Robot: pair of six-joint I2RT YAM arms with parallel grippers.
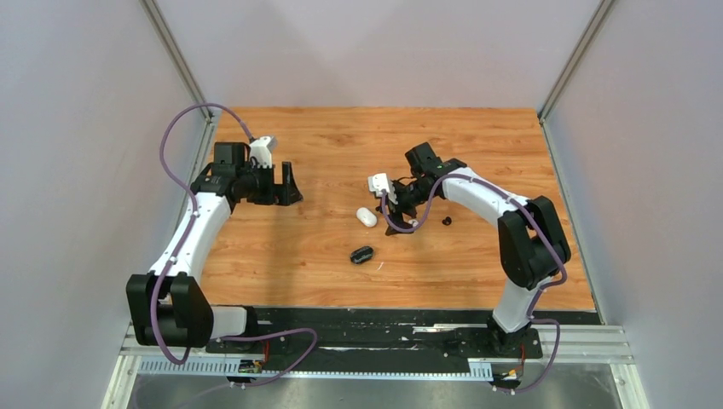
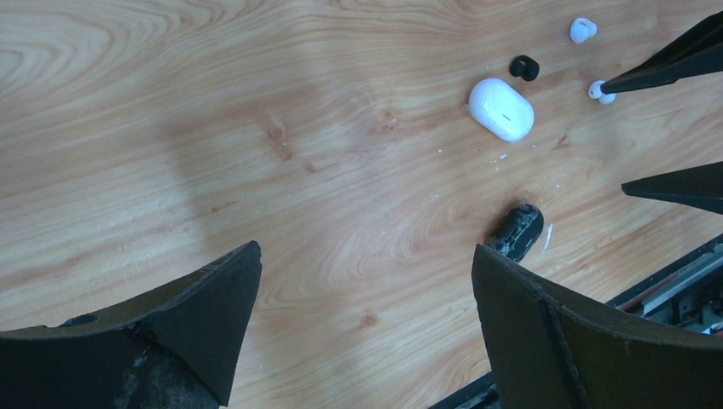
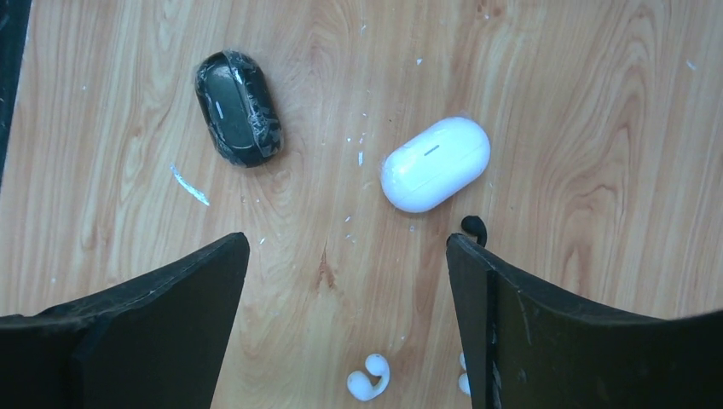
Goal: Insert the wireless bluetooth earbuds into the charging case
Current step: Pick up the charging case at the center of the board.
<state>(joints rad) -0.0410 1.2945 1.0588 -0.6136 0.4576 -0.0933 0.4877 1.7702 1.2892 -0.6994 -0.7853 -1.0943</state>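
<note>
The right end effector (image 3: 347, 247), jaws spread wide and empty, hovers over the wood-grain worktop (image 3: 597, 102), with a small white earbud (image 3: 368, 377) lying loose between the jaws and a small black earbud (image 3: 474, 227) just beside one of them. Just beyond lie a glossy white pebble-shaped charging case (image 3: 435, 164) and, apart from it, a glossy black pebble-shaped case (image 3: 239, 108). The left end effector (image 2: 367, 256), equally wide and empty, hangs well off to the left.
</note>
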